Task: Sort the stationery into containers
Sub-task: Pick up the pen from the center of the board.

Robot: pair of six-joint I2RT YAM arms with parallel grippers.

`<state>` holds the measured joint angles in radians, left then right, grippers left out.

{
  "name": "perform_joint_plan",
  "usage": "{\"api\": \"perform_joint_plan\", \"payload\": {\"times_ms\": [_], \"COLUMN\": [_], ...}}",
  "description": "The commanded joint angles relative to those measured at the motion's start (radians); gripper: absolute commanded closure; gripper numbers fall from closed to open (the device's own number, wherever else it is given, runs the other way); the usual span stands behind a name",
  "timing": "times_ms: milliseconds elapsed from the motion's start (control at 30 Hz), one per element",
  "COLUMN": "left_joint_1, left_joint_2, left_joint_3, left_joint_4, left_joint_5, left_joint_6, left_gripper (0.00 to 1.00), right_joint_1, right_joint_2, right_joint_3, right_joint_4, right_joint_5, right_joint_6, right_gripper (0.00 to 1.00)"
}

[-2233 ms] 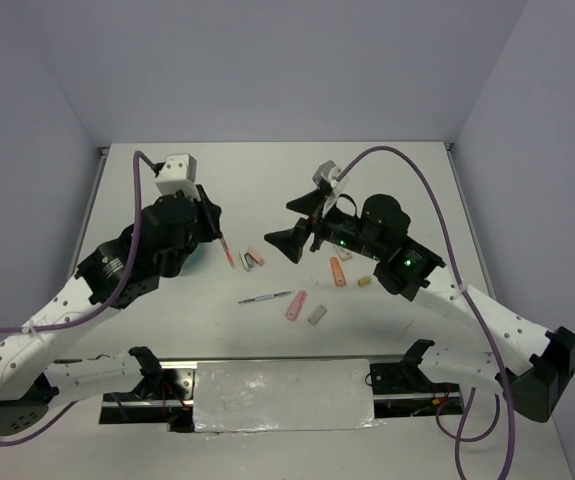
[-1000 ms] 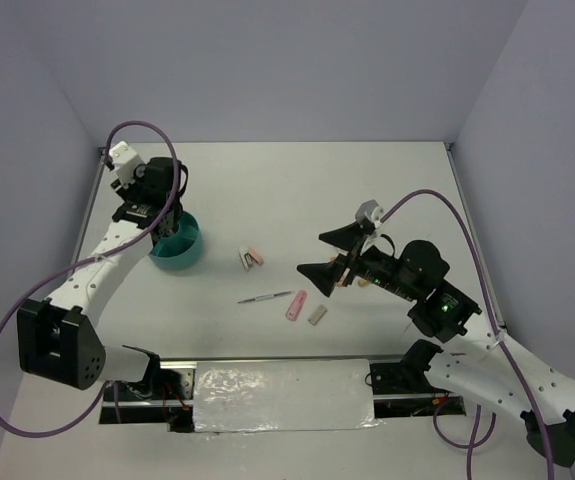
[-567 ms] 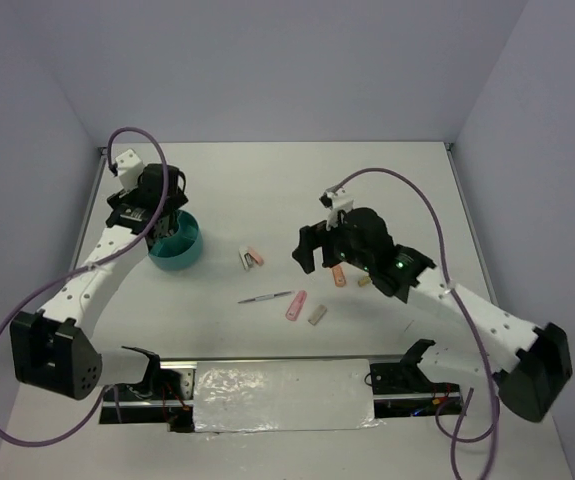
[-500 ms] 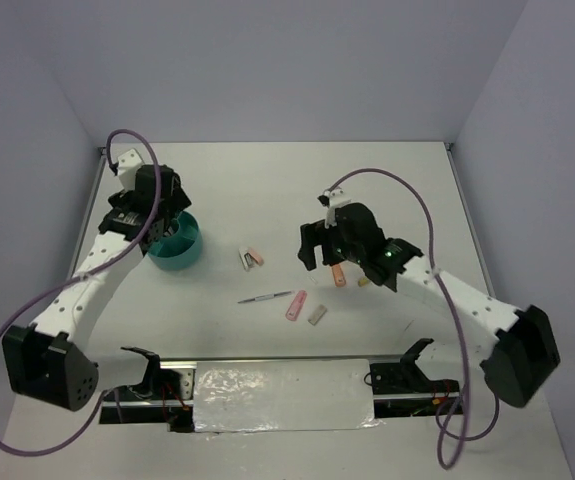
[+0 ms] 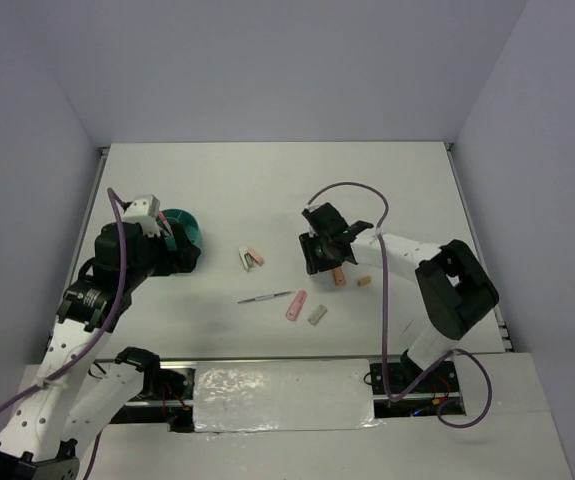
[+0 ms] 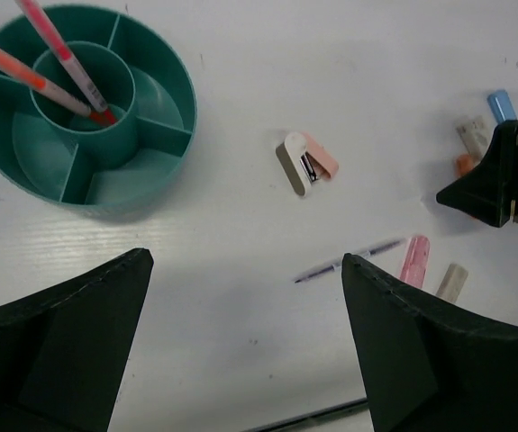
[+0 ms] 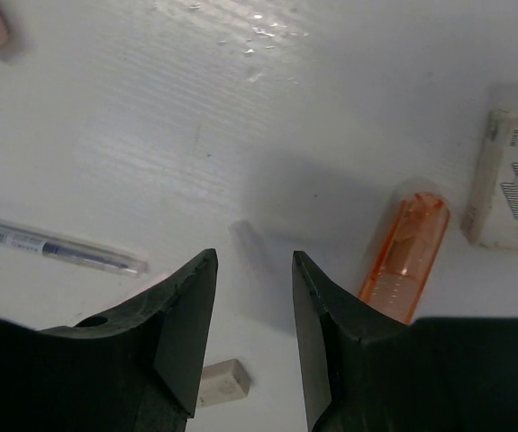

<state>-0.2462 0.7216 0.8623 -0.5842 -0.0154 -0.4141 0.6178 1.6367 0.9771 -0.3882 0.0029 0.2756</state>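
Just right of the newly lowered right gripper (image 7: 254,270), half closed on nothing visible: orange translucent plastic capsule (image 7: 407,256). Ahead-left of the wide-open, withdrawn left gripper (image 6: 245,297): round teal plastic organiser (image 6: 186,99), pink pen (image 6: 60,45) and orange pen (image 6: 24,72) freshly standing in its centre. Means two sorted, more waiting.

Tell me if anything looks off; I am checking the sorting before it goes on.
One thing: the right gripper has its jaws narrow over bare table, nothing clearly between them, while the orange tube lies just outside one finger. It may be a misaligned grasp.
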Motion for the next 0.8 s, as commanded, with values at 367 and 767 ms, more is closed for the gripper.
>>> {"api": "perform_joint_plan", "payload": {"times_ms": [367, 767], "left_joint_1": [-0.015, -0.021], "left_joint_2": [-0.007, -0.004], "left_joint_3": [-0.019, -0.017], "left_joint_4": [0.058, 0.047], "left_joint_5": [0.088, 0.069], "left_joint_6": [0.037, 0.032], "left_gripper": [0.01, 0.01], "right_joint_1": [0.255, 0.307], "right_joint_2": [-0.118, 0.012], "right_joint_3": [0.026, 0.139], "right_joint_4": [0.081, 0.045], "right_joint_5": [0.079, -0.173], "right_joint_6": [-0.024, -0.498], "right_gripper": [0.51, 0.42]}}
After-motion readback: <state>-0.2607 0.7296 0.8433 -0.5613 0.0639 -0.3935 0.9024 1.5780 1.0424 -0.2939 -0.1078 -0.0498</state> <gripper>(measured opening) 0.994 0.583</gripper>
